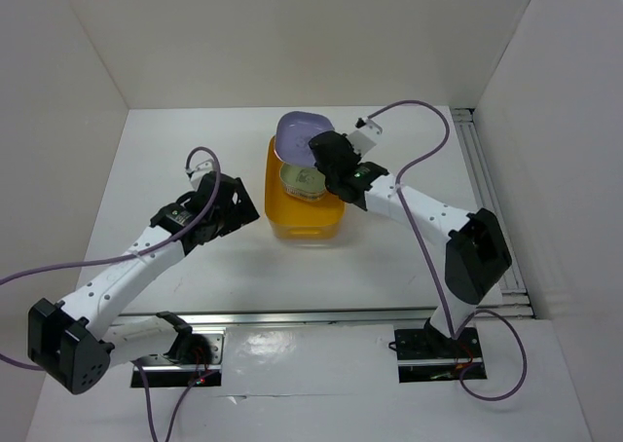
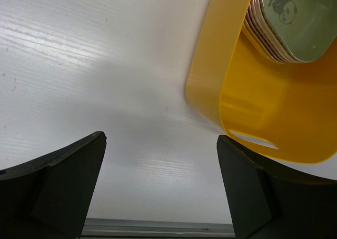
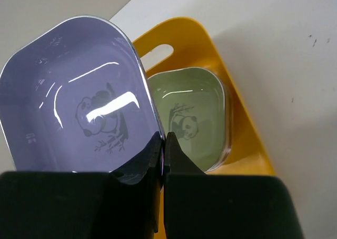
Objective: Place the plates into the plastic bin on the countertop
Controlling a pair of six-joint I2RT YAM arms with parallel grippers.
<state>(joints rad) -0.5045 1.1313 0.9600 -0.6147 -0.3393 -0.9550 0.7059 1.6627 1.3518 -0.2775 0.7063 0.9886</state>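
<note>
The orange-yellow plastic bin (image 1: 304, 218) stands mid-countertop and shows in the left wrist view (image 2: 247, 102) and right wrist view (image 3: 247, 144). A stack of plates (image 1: 303, 181) lies inside it, a cream-green panda plate on top (image 3: 197, 112) (image 2: 300, 18). My right gripper (image 1: 326, 160) (image 3: 164, 144) is shut on the rim of a lavender plate (image 1: 300, 135) (image 3: 73, 102), holding it tilted above the bin's far end. My left gripper (image 1: 237, 211) (image 2: 160, 186) is open and empty, just left of the bin over the white countertop (image 2: 105, 65).
White walls bound the countertop on the left, back and right. A metal rail (image 1: 492, 199) runs along the right side, another (image 1: 321, 317) along the front. Purple cables loop over both arms.
</note>
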